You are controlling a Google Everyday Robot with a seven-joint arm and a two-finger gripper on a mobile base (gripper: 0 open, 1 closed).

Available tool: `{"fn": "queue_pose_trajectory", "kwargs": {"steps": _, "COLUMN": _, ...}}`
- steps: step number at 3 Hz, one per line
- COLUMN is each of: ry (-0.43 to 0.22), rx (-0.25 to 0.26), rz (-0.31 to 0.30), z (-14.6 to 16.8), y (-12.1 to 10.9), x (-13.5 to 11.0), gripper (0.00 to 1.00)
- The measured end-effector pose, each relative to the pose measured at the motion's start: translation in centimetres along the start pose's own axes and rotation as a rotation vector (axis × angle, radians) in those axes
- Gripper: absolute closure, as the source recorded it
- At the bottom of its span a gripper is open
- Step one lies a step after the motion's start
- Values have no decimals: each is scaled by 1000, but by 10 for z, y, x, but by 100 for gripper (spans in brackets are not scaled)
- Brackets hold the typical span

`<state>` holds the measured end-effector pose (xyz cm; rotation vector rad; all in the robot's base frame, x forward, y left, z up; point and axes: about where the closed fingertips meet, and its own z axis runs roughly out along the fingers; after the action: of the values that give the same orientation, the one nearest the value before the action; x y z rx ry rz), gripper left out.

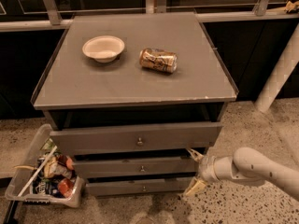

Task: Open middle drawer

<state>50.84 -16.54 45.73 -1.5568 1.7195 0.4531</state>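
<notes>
Camera view, looking down at a grey table [117,90] with three drawers stacked under its front edge. The middle drawer [112,168] is the second front down, grey and flat, with a small round knob [142,168] at its centre. Its front sits further back than the top drawer [93,140], which sticks out a little past the front edge, with a dark gap between the two. The bottom drawer [117,187] is the lowest and narrowest front, just above the floor [243,204].

The gripper [193,171] is below the front right corner of the table, at the right end of the middle drawer front. Jaws open, spread one above the other: the upper fingertip is near the gap under the top drawer, the lower one by the right end of the bottom drawer. Cannot tell if either touches the drawer. It is well apart from the knob. The white arm [261,169] comes in from the right, low over the floor.

On the tabletop, a white bowl [103,48] sits upright toward the back left corner. A gold can [158,60] lies on its side near the middle, slightly closer to the front edge, apart from the bowl.

A clear bin [28,171] full of packaged items is on the floor below the front left corner. A white pillar [280,73] leans beyond the right edge.
</notes>
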Motion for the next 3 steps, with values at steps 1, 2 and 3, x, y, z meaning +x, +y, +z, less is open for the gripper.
{"fn": "queue_pose_trajectory", "kwargs": {"steps": 1, "ry": -4, "rx": 23, "rz": -7, "z": 14, "y": -13, "x": 8, "gripper": 0}}
{"fn": "queue_pose_trajectory", "kwargs": {"steps": 2, "ry": -5, "rx": 52, "rz": -16, "z": 25, "y": -31, "x": 14, "gripper": 0}}
{"fn": "queue_pose_trajectory", "kwargs": {"steps": 3, "ry": -2, "rx": 68, "rz": -18, "z": 35, "y": -44, "x": 19, "gripper": 0}}
